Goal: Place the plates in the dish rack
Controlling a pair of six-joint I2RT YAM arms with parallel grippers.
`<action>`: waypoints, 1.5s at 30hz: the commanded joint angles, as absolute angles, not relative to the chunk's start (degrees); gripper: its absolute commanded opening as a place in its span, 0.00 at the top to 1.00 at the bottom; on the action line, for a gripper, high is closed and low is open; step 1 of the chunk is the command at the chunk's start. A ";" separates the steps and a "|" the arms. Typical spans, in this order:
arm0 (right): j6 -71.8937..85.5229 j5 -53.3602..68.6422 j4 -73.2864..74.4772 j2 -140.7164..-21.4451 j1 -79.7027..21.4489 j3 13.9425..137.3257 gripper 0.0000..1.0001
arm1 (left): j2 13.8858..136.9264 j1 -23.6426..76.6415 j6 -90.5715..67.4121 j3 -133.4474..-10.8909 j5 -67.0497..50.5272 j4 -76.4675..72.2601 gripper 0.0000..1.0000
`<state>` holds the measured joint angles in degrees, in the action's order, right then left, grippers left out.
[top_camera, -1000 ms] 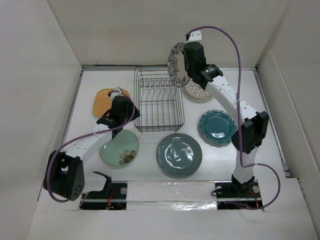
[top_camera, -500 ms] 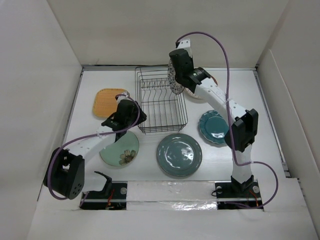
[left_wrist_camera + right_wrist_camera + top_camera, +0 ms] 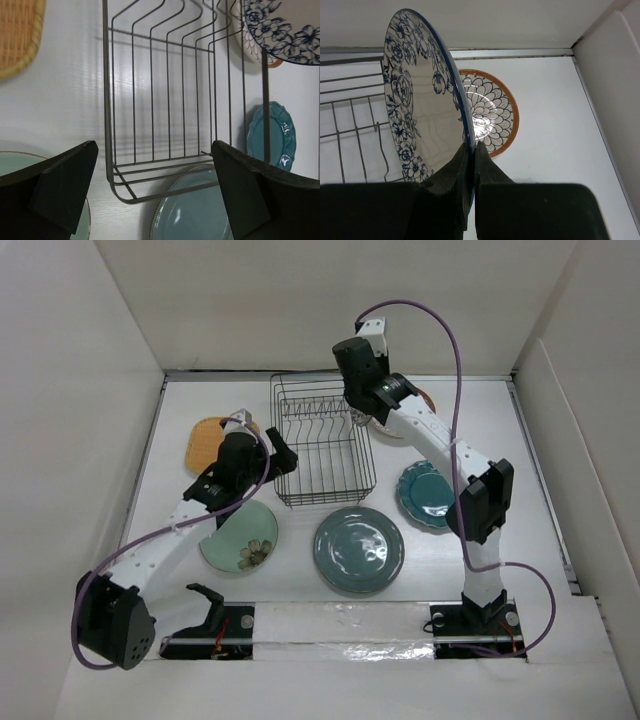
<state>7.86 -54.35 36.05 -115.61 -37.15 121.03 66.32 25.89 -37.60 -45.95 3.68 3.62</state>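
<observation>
My right gripper [image 3: 471, 155] is shut on the rim of the white plate with blue pattern [image 3: 420, 110] and holds it upright, edge-on, over the far right end of the black wire dish rack [image 3: 320, 445]. In the top view the right gripper [image 3: 356, 405] hides most of that plate. The plate also shows in the left wrist view [image 3: 285, 30] above the rack [image 3: 165, 100]. My left gripper [image 3: 284, 458] is open and empty at the rack's left side. The rack holds no plates.
The orange rounded-square plate [image 3: 207, 438] lies left of the rack. The pale mint flower plate [image 3: 240, 540] and the large grey-green plate [image 3: 358, 550] lie in front. The teal scalloped plate [image 3: 425, 495] lies at the right. The orange-brown petal plate [image 3: 492, 112] lies behind the right arm.
My right gripper has brought the blue-patterned plate left and down to the rack's far right end. My left gripper has opened wider at the rack's left side.
</observation>
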 commanded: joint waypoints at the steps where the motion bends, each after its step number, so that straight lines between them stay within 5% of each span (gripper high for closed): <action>1: 10.55 -60.03 30.85 -116.00 -38.93 128.49 1.00 | 60.57 25.93 -31.84 -50.70 6.76 6.50 0.01; 6: 10.37 -61.78 33.74 -120.23 -40.52 132.53 1.00 | 53.97 33.91 -23.65 -57.83 14.48 10.11 0.16; 13: 13.27 -64.25 37.71 -123.05 -41.66 134.48 1.00 | 48.78 36.65 -22.94 -53.44 18.62 7.56 0.23; 25: 6.95 -66.97 30.06 -116.11 -41.04 131.31 1.00 | 47.02 37.27 -22.76 -51.33 17.93 6.15 0.24; 45: 2.72 -64.42 27.69 -123.22 -40.52 129.56 1.00 | 46.93 37.79 -22.24 -51.15 18.19 5.98 0.23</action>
<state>4.03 -60.60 35.42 -124.88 -40.21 128.42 47.70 37.52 -23.14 -51.33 17.21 8.01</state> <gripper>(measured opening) 0.058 0.768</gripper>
